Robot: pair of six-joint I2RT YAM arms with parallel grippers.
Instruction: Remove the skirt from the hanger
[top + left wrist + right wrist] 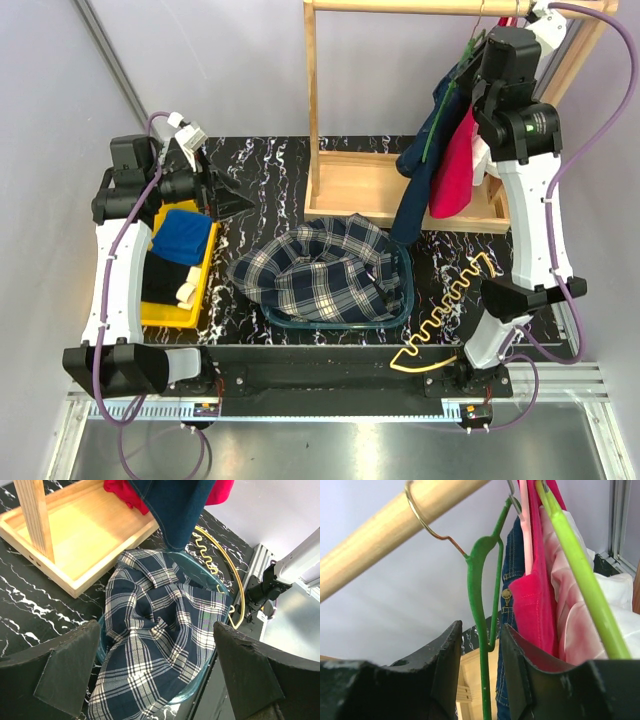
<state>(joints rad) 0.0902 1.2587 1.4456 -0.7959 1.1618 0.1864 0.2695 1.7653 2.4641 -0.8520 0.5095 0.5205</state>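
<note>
Both task things hang together: the denim skirt is on the rack, and the hanger (452, 300) is the green one beside it. The left hand (155, 629) gapes empty. The right hand (480, 630) brackets the green hanger (475, 565), grip unclear, and should close on it.

Check cloth: woven, matt, soft, creased.
Yellow hanger: smooth, slight gloss, plastic look.
Table (270, 170): black marble-pattern top, glossy.
Rack (312, 90): pale bare wood, smooth, matt.
Basket (200, 571): translucent teal plastic, shiny.
Green hanger (475, 575): smooth plastic, thin metal wire hook.
Skirt: blue denim, visible stitching.
</note>
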